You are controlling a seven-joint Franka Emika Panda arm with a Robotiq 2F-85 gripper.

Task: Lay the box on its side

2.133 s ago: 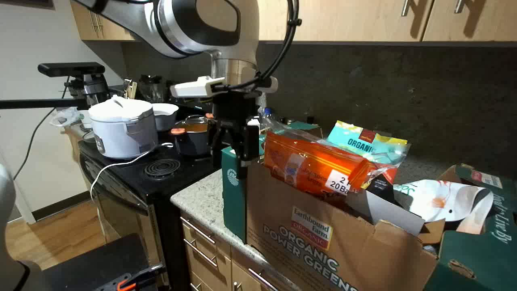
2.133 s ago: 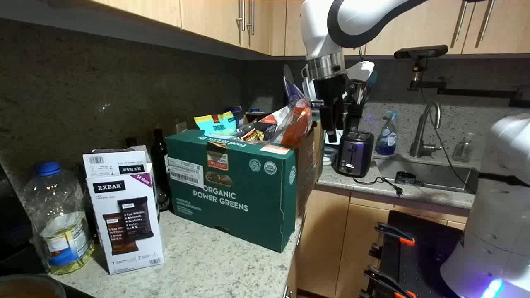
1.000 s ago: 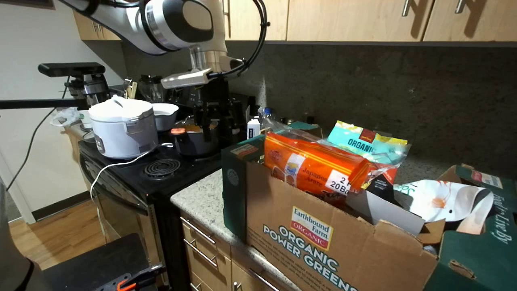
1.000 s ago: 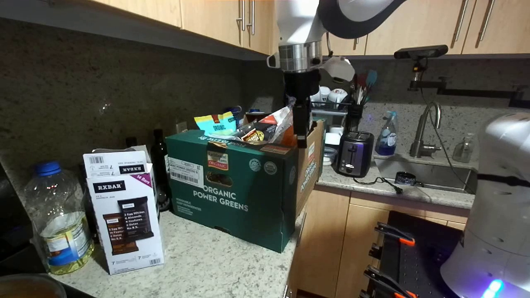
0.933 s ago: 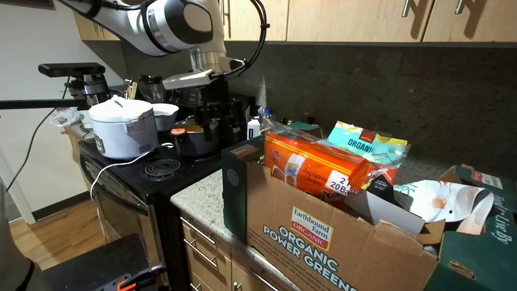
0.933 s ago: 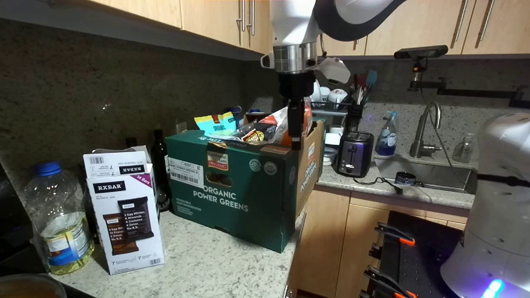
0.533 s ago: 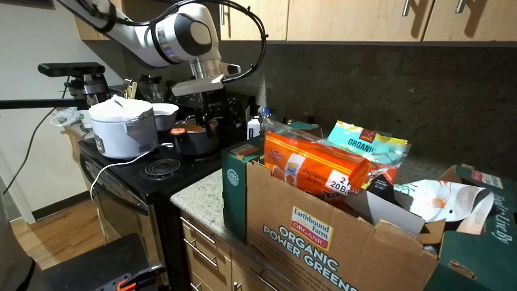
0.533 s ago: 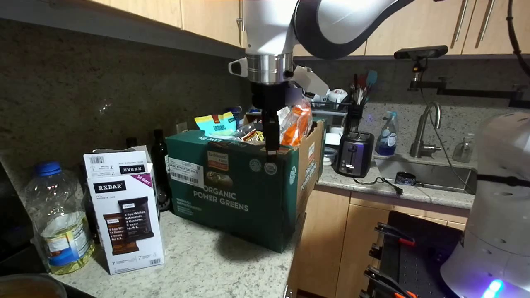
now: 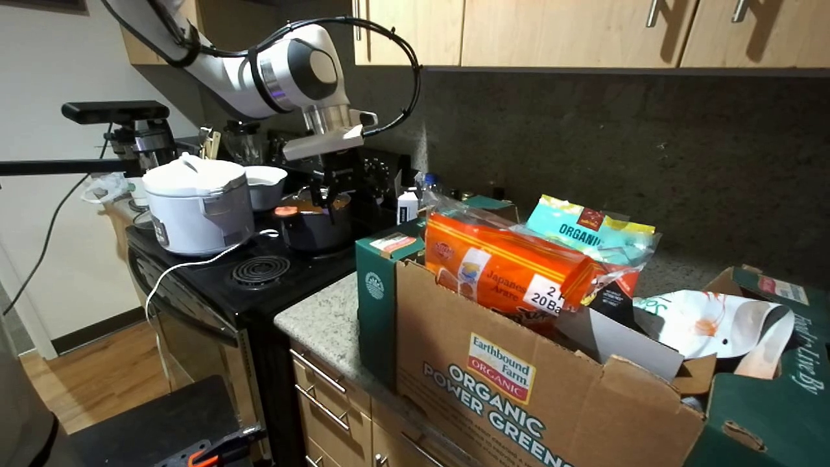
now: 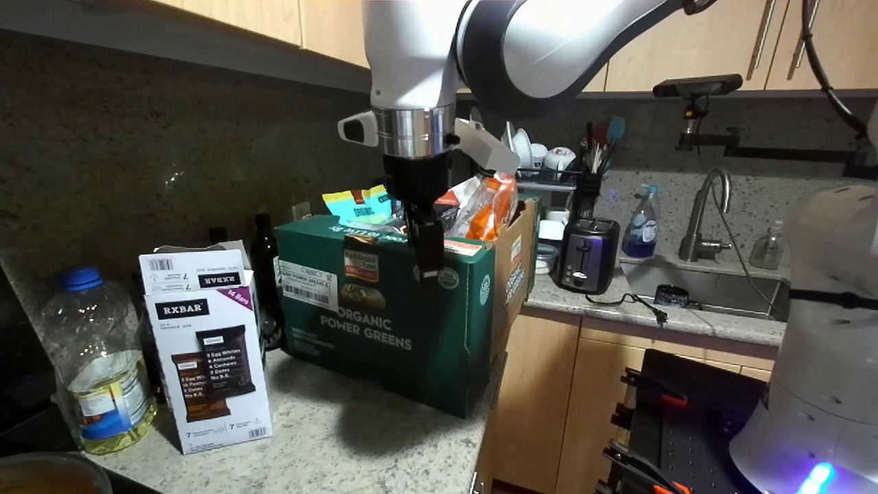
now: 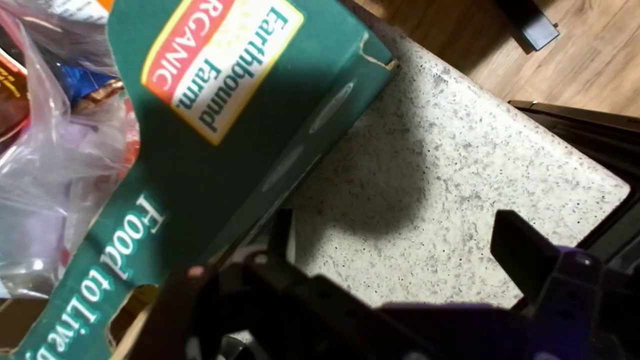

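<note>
No separate small teal-green box shows in any view. The green panel (image 9: 376,318) is the end wall of the large carton (image 9: 519,376); that wall also shows in an exterior view (image 10: 384,329) and in the wrist view (image 11: 200,180). A slim white RXBAR box (image 10: 206,370) stands upright on the counter; only its top corner (image 9: 407,206) shows from the far side. My gripper (image 10: 429,271) points down in front of the green end wall, above the counter. In the wrist view the gripper (image 11: 392,220) is open with nothing between its fingers. One finger is close to the carton; I cannot tell whether they touch.
An oil bottle (image 10: 99,370) stands beside the RXBAR box. A pot (image 9: 318,224) and a white cooker (image 9: 198,204) stand on the stove (image 9: 259,285). An orange packet (image 9: 499,259) sticks out of the carton. The counter edge (image 11: 540,125) shows in the wrist view.
My arm has moved from beside the carton's brown side, around its corner, to in front of the green end wall, and is lower. The carton and the RXBAR box have not moved.
</note>
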